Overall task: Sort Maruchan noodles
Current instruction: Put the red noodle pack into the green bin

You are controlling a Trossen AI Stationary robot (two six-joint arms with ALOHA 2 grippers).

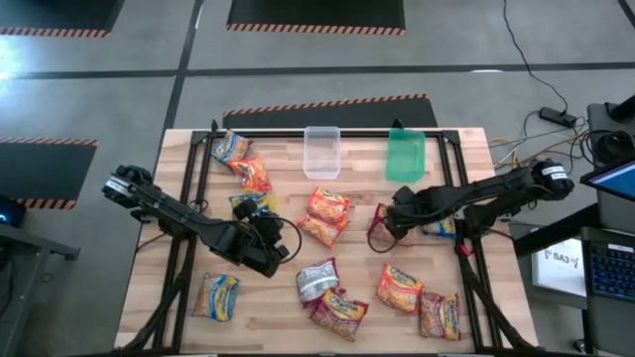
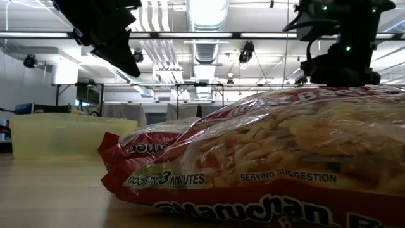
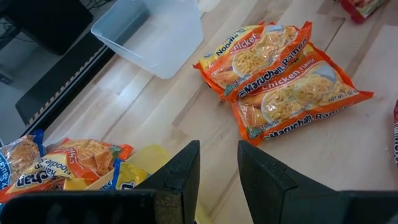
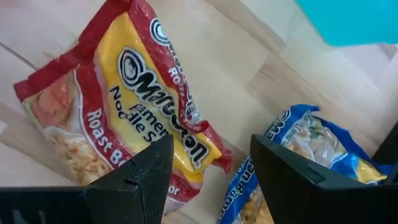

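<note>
Several Maruchan noodle packets lie flat on the wooden table (image 1: 189,327). Two orange ones (image 1: 325,216) (image 3: 280,74) lie at the centre, and a dark red one (image 1: 380,228) (image 4: 124,93) lies right of them beside a yellow-and-blue one (image 4: 305,143). A silvery one (image 1: 317,279) lies nearer the front. My left gripper (image 1: 281,236) (image 3: 219,149) hovers open and empty above the table, by a yellow-and-blue packet (image 1: 248,205). My right gripper (image 1: 390,213) (image 4: 211,146) hangs open above the dark red packet, clear of it.
A clear tub (image 1: 321,151) and a green tub (image 1: 405,154) stand at the far edge. More packets lie at the far left (image 1: 241,161), front left (image 1: 215,295) and front right (image 1: 402,288). In the low view a packet (image 2: 285,164) fills the foreground.
</note>
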